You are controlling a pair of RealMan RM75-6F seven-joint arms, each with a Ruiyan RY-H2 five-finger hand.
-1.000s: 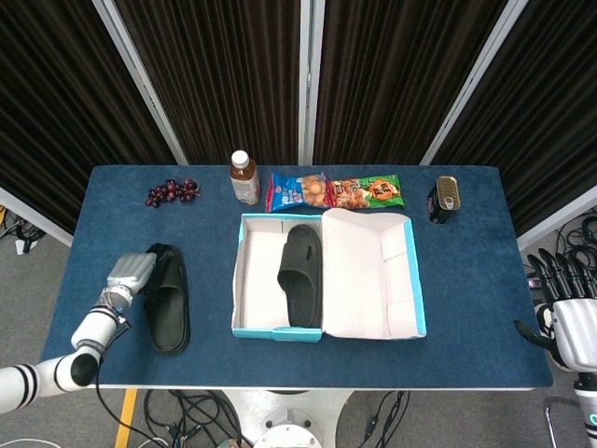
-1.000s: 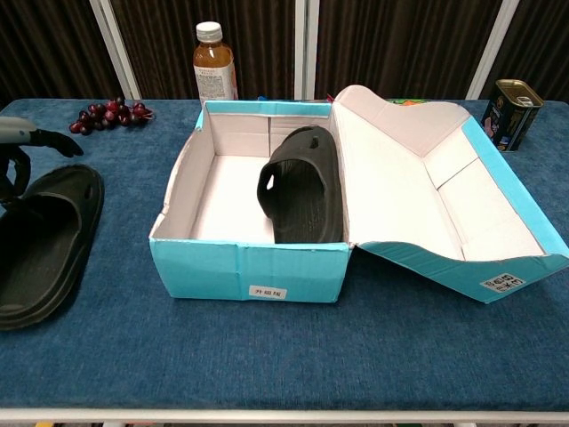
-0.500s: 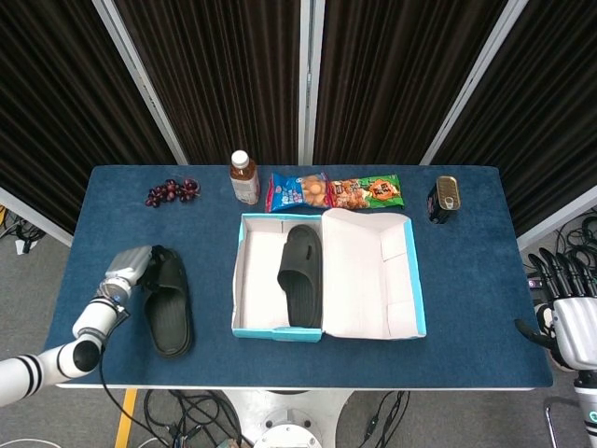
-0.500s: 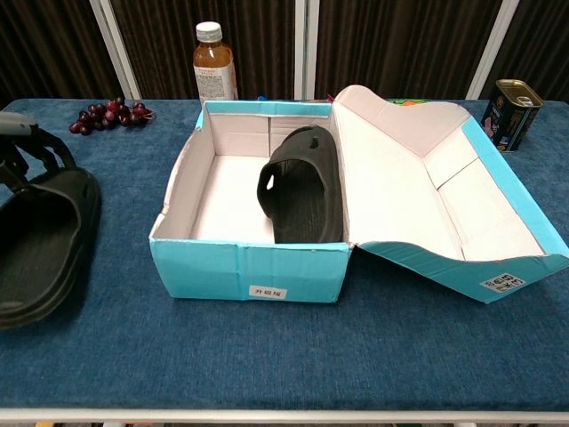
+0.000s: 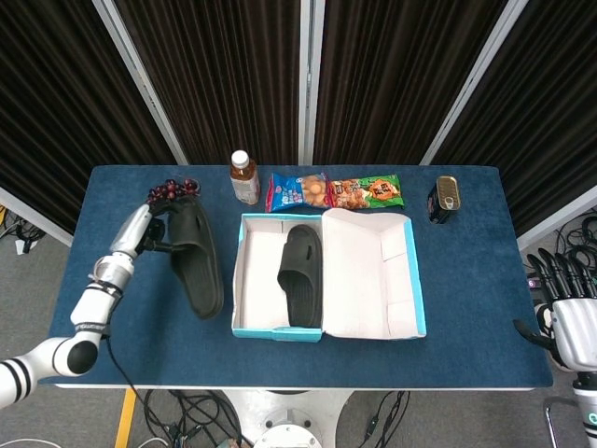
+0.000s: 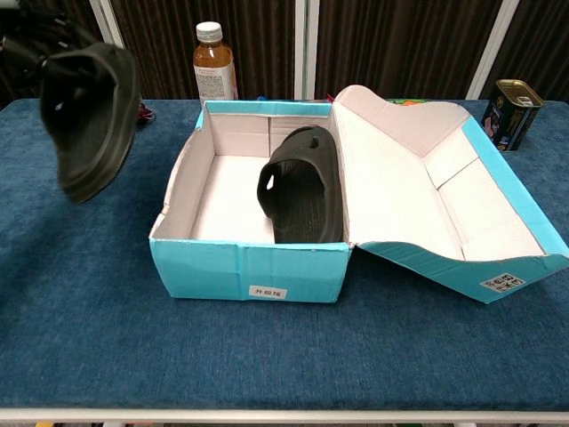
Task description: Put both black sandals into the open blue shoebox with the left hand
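Gripping the second sandal by its strap end, the left hand holds it clear of the table, to the left of the blue shoebox and near the far-left corner. In the chest view the shoe hangs tilted, heel drooping toward the near side, with dark fingers curled over its top edge; just how firmly they wrap it cannot be told. The first sandal already lies inside the box, leaning against the right side of the open compartment, next to the lid flap that is folded out to the right.

From here the main risk, as I judge it, is the drooping heel catching the left wall of the box on the way across, which could shove the light cardboard or knock the shoe loose from a grip at only one end. Dropping it onto the first sandal could also leave it perched on the rim.

Grapes sit just beside the hand, and a bottle stands near the box's far-left corner. The right hand rests off the table's right edge, fingers apart, holding nothing.
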